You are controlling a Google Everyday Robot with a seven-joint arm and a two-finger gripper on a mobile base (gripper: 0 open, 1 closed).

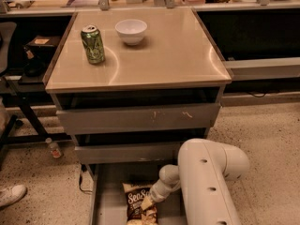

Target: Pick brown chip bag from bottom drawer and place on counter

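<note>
Glossy beige counter (164, 60) atop the grey cabinet, thin dark rim all round. Below its front edge, two scuffed grey drawers (140, 118), both pushed nearly in. Lower again, the bottom drawer (107, 205), pulled out towards the camera well past the front edge, grey floor showing.

Bulky white arm (211, 186) under the counter's front right corner, bent down and leftwards into that open drawer. At its end, the gripper (146, 204), low inside the drawer and right against the right side of the brown chip bag (135, 199). Open or closed, holding or merely touching: cannot tell.

Bag flat on the drawer floor, roughly below the middle of the front edge, "Sea Salt" script facing up.

Near the counter's left edge, upright green can (93, 44). Just right of it and nearer the back edge, white bowl (131, 31), apart from the can.
</note>
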